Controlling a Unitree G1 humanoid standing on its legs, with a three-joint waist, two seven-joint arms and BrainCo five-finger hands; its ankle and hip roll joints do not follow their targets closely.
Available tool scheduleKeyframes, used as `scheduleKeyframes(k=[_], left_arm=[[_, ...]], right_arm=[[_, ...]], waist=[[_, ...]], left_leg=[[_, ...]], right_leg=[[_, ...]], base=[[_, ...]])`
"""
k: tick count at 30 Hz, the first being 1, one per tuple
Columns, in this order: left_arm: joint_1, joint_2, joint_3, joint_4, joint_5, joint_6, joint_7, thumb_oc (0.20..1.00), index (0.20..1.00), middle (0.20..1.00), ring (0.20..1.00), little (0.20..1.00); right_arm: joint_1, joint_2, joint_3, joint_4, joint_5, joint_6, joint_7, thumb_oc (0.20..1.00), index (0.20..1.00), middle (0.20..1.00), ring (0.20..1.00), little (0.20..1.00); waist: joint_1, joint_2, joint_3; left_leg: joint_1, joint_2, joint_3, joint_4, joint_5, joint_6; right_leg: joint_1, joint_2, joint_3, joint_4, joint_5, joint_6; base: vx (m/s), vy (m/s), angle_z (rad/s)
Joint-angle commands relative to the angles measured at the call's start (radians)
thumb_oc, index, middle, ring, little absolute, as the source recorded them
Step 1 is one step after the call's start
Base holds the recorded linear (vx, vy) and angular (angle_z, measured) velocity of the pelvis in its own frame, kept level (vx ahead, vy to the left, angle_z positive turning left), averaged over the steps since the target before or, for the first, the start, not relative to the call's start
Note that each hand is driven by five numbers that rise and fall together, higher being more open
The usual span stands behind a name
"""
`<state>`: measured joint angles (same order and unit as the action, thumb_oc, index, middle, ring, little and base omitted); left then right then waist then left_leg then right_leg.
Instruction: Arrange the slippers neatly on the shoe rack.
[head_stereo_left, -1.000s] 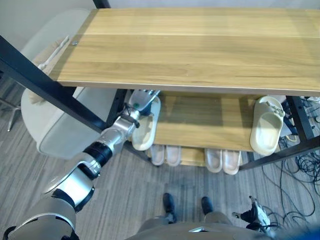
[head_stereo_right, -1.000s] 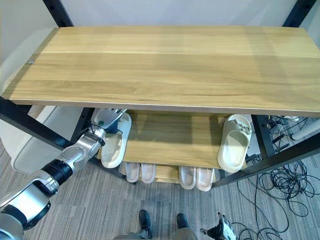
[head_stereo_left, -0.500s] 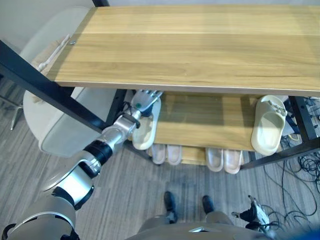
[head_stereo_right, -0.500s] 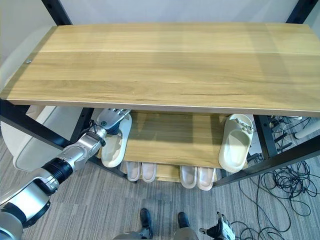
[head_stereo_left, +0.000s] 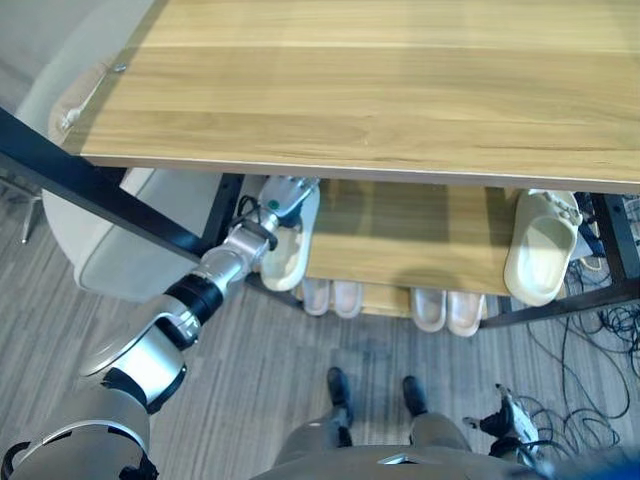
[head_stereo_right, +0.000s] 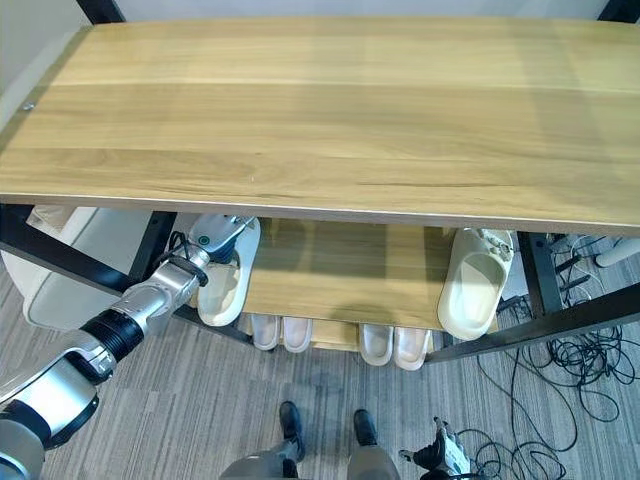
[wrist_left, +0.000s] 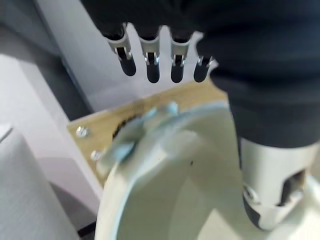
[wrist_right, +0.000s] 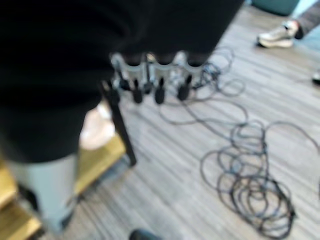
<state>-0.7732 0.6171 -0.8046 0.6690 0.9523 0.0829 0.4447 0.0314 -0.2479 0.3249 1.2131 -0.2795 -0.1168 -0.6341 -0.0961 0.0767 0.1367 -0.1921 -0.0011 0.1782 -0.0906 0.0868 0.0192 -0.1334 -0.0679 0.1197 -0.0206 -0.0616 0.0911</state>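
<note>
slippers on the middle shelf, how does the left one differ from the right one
The left slipper lies at the shelf's left end with the left hand over its toe end; the right slipper lies at the right end with no hand on it. The left slipper's heel hangs past the middle shelf's front edge; the right one's heel sits about at that edge. Both are cream slides, lying sole down, toes pointing in under the top board.

— What do you find on your middle shelf (head_stereo_right: 340, 275)?

— One slipper (head_stereo_right: 226, 288) at its left end with your left hand (head_stereo_right: 215, 238) on it; a second slipper (head_stereo_right: 472, 290) at the right end, well apart.

— And below?

— Two pairs (head_stereo_right: 335, 340) sit side by side on the bottom shelf, under the gap. The top board (head_stereo_right: 320, 110) overhangs everything.
</note>
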Motion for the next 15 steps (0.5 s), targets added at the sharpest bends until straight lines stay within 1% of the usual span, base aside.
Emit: scheduleKeyframes(k=[1, 4, 7, 11, 15], left_arm=[[-0.114, 0.079, 0.043, 0.123, 0.043, 0.060, 0.036, 1.000, 1.000, 1.000, 1.000, 1.000], [-0.148, 0.060, 0.044, 0.174, 0.038, 0.096, 0.056, 1.000, 1.000, 1.000, 1.000, 1.000], [-0.168, 0.051, 0.042, 0.199, 0.042, 0.113, 0.059, 1.000, 1.000, 1.000, 1.000, 1.000], [-0.204, 0.044, 0.051, 0.254, 0.045, 0.163, 0.079, 1.000, 1.000, 1.000, 1.000, 1.000], [-0.220, 0.035, 0.047, 0.286, 0.051, 0.184, 0.077, 1.000, 1.000, 1.000, 1.000, 1.000]], right_arm=[[-0.020, -0.017, 0.008, -0.031, 0.000, -0.006, -0.031, 1.000, 1.000, 1.000, 1.000, 1.000], [-0.040, -0.023, 0.012, -0.025, 0.001, -0.004, -0.036, 1.000, 1.000, 1.000, 1.000, 1.000], [-0.040, -0.026, 0.013, -0.026, 0.000, -0.006, -0.036, 1.000, 1.000, 1.000, 1.000, 1.000], [-0.034, -0.021, 0.023, -0.022, -0.001, -0.013, -0.032, 1.000, 1.000, 1.000, 1.000, 1.000], [-0.036, -0.022, 0.030, -0.023, -0.001, -0.015, -0.028, 1.000, 1.000, 1.000, 1.000, 1.000]], waist=[[0.015, -0.022, 0.002], [0.013, -0.025, 0.013], [0.013, -0.028, 0.015], [0.011, -0.034, 0.016], [0.009, -0.035, 0.018]], left_leg=[[0.021, -0.004, -0.020, 0.003, -0.114, -0.048], [0.004, -0.002, -0.016, 0.003, -0.110, -0.048], [-0.007, -0.001, -0.015, 0.003, -0.108, -0.048], [-0.018, 0.003, -0.014, 0.003, -0.106, -0.049], [-0.019, 0.003, -0.014, 0.003, -0.108, -0.049]], right_leg=[[-0.063, -0.052, 0.001, 0.035, 0.034, 0.072], [-0.084, -0.051, 0.002, 0.037, 0.041, 0.073], [-0.092, -0.050, 0.003, 0.035, 0.045, 0.074], [-0.105, -0.049, 0.003, 0.034, 0.049, 0.073], [-0.109, -0.048, 0.002, 0.036, 0.049, 0.072]], base=[[0.00, 0.000, 0.00], [-0.04, 0.014, -0.02], [0.00, 0.000, 0.00], [0.00, 0.000, 0.00], [0.00, 0.000, 0.00]])
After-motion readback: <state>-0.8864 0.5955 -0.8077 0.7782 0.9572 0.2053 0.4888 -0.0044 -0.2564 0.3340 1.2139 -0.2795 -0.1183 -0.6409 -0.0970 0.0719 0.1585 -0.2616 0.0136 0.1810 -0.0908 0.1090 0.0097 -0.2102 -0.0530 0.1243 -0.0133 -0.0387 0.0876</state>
